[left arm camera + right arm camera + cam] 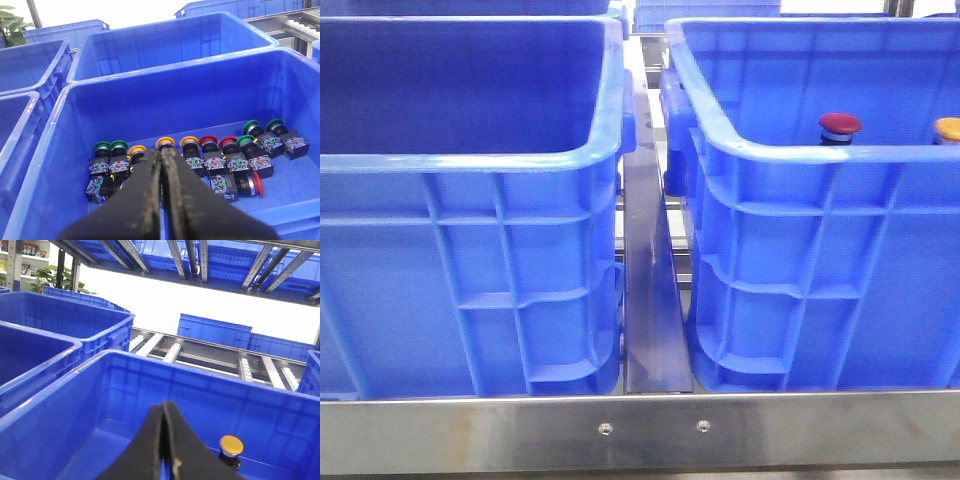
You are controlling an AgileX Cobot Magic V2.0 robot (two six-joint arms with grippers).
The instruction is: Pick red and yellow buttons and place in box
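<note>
The left gripper (161,155) shows only in its own wrist view: its two dark fingers are pressed together along their length with nothing between them. It hangs over a blue supply crate (60,125) whose floor holds a row of push buttons with green, yellow and red caps, among them a yellow-capped button (165,142) just past the fingertips and a red-capped button (208,141) a little further along the row.

The right gripper (164,407) is likewise seen only from its wrist camera, fingers closed on each other and empty. It sits above the inside of the box (65,405), where a yellow button (231,446) stands upright near the far wall.

The front view shows neither gripper. It shows two blue crates side by side on a steel frame (640,430), parted by a metal divider rail (650,300). Over the rim of the right-hand box (800,250) peek two caps, a red button (840,125) and a yellow one (948,128) at the frame's edge, well apart. The red one does not appear in the right wrist view. The left-hand crate (470,280) hides its floor from this angle
</note>
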